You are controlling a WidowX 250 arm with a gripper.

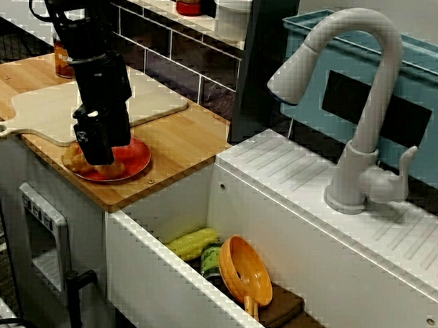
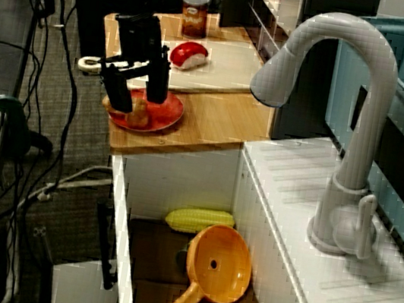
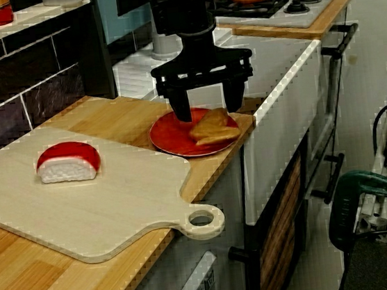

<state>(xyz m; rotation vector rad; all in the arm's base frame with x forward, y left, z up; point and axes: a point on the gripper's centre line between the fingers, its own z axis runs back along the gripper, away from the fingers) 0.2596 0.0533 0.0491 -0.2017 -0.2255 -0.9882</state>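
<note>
The gripper (image 3: 207,107) hangs released, jaws spread astride the croissant (image 3: 212,127) on the red plate (image 3: 166,135); seemingly the approach step; a grasp calls for lowering squarely.

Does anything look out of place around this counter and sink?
A corn cob and a green can lie loose in the sink beside the orange scoop, odd spots for food. Nothing is spilled.
</note>
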